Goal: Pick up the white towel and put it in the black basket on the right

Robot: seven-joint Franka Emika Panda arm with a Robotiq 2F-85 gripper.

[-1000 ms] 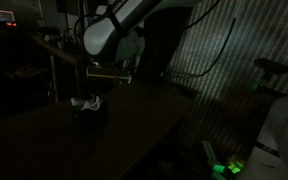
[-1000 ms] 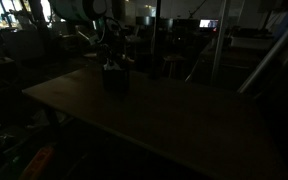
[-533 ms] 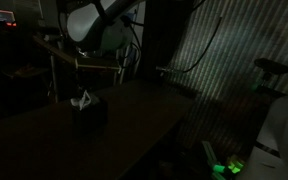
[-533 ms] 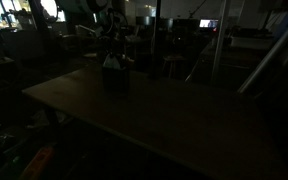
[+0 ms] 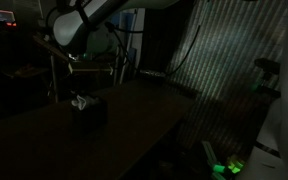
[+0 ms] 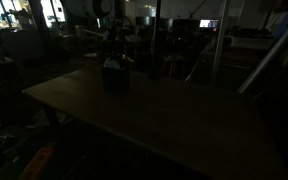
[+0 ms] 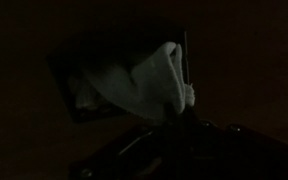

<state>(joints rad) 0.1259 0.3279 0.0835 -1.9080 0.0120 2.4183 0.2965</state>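
Towel (image 7: 149, 85) sat bunched inside the basket (image 7: 68, 78), one fold standing up above the rim. Gripper (image 7: 187, 118) was above it with jaws together and nothing seen clamped between them. Scene was very dark, so I couldn't tell whether the raised fold touched the fingertips.

Risks, as a judgement:
- The tall fold could flop over the basket wall and drag more cloth out, since the towel was heaped, not pressed flat.
- If a thread or corner was caught on the closed jaws, lifting away could pull the towel back out.
- The basket looked light. A snag could tip or slide it on the table (image 6: 174, 125).

Around: in both exterior views the basket stood towards one end of the table, near an edge, so a nudge could send it off. The rest of the tabletop was dim but looked clear. A post (image 6: 216, 45) and dim clutter stood behind the table, well apart from the basket. A green glowing thing (image 5: 225, 166) lay low on the floor. Nothing visible blocked the arm (image 5: 76, 24) going up.
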